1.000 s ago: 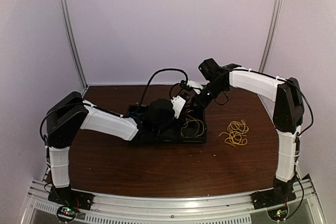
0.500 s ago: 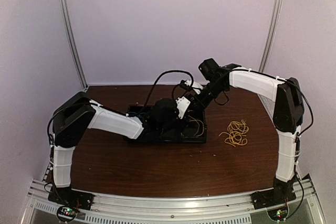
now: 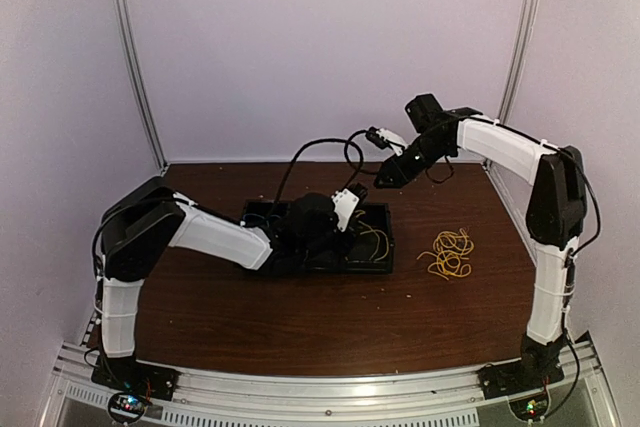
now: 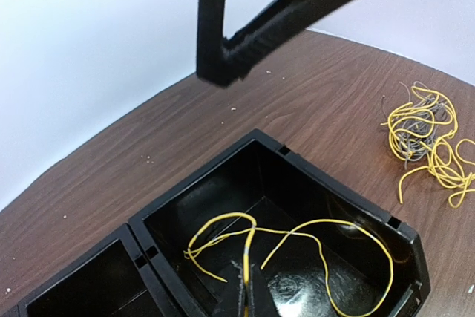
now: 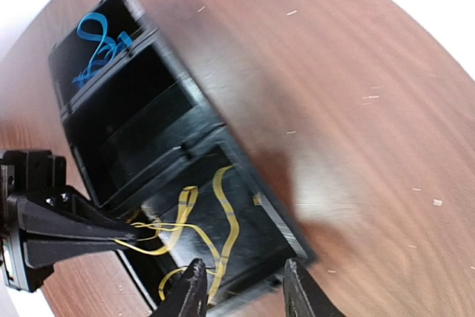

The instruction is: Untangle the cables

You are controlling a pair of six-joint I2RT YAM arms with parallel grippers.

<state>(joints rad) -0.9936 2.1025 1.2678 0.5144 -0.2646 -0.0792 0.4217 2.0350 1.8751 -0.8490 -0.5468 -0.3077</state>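
The left hand (image 4: 245, 287), mostly cut off at the bottom edge of its wrist view, is pinched together on a yellow cable (image 4: 326, 222) that loops inside the end compartment of the black tray (image 4: 349, 194). The right hand (image 5: 241, 291) has its fingers apart around nothing; its view is motion-blurred, with a blue cable (image 5: 95, 38) only just legible at upper left. A yellow-and-grey bundle (image 4: 423, 135) lies on the tabletop (image 4: 319, 87), right of the tray. Since the earlier frames, the right hand has lifted off the tray toward upper right, and the left hand has closed.
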